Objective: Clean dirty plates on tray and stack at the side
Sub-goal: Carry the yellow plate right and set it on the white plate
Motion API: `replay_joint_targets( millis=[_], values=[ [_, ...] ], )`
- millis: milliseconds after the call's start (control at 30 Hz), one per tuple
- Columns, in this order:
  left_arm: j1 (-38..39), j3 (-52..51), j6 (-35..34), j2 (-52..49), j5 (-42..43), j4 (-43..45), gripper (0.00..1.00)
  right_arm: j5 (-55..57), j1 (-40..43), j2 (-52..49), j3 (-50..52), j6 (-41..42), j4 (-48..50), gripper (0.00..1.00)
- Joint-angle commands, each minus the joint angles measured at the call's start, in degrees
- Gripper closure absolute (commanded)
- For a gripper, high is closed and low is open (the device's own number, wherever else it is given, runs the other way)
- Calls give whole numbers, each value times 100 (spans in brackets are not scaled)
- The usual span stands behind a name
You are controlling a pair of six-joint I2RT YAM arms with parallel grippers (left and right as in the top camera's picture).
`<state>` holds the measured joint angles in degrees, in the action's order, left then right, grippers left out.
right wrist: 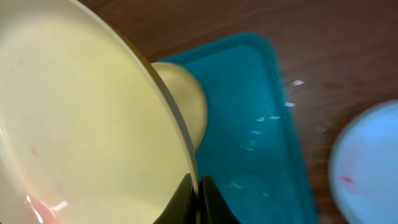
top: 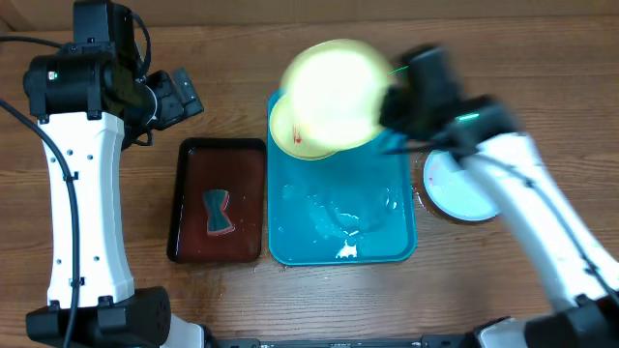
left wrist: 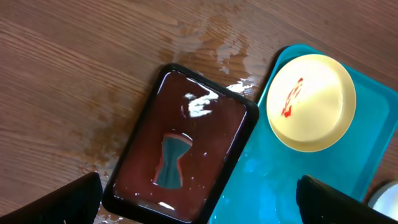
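Note:
My right gripper (top: 392,97) is shut on the rim of a yellow-green plate (top: 334,95) and holds it tilted above the far end of the turquoise tray (top: 387,246). In the right wrist view the fingers (right wrist: 198,193) pinch that plate's edge (right wrist: 93,124). A second yellow-green plate (left wrist: 311,102) with a red smear lies in the tray's far end (left wrist: 367,180). A light-blue rimmed plate (top: 462,188) lies on the table right of the tray, also with a red speck (right wrist: 367,168). My left gripper (left wrist: 199,205) is open, high above the table.
A dark red-brown tray (top: 221,198) with a black rim stands left of the turquoise tray and holds liquid and a teal sponge (top: 219,213). Water is spilled on the wood (left wrist: 211,43) beyond it. Foam and water lie in the turquoise tray (top: 343,249).

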<state>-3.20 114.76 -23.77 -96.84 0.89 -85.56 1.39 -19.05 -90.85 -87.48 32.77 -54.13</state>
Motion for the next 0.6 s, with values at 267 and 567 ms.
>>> replay_joint_targets(
  millis=[267, 567],
  values=[
    [-20, 111, 66, 116, 2, 11, 0, 63, 3198, -269, 988, -17, -1252, 96],
    [-20, 111, 66, 116, 2, 11, 0, -304, 3713, -289, 2487, -317, -424, 96]
  ],
)
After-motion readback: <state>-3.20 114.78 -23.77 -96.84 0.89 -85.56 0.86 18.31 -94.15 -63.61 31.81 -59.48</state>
